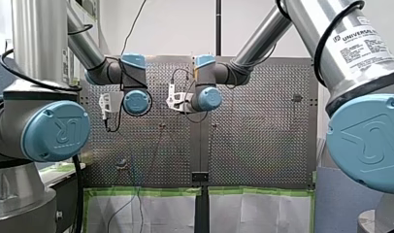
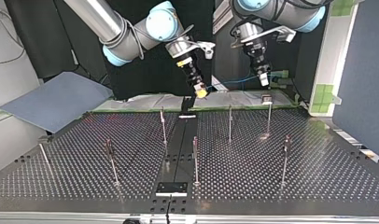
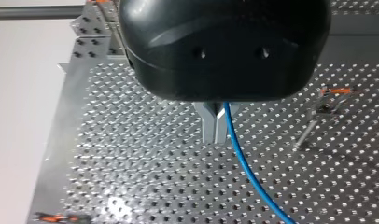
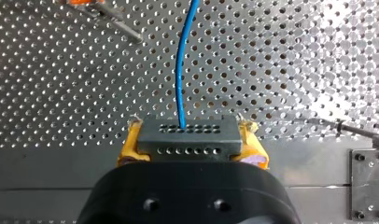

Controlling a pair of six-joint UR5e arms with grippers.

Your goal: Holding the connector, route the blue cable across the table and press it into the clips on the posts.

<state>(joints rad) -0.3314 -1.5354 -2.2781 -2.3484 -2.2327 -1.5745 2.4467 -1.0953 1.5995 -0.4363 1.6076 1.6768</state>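
Above the perforated table (image 1: 258,145), the front view gives you my left gripper (image 1: 107,121) at ten o'clock and my right gripper (image 1: 181,103) near twelve.

Across the table, the top view shows you the blue cable (image 2: 234,83) strung between them at one o'clock, beyond the posts (image 2: 229,123).

Your left wrist view has the metal fingers (image 3: 208,126) pinched together on the cable.

Your right wrist view has the yellow pads (image 4: 129,144) clamped on the black connector (image 4: 187,135), with the cable leaving it toward twelve o'clock.
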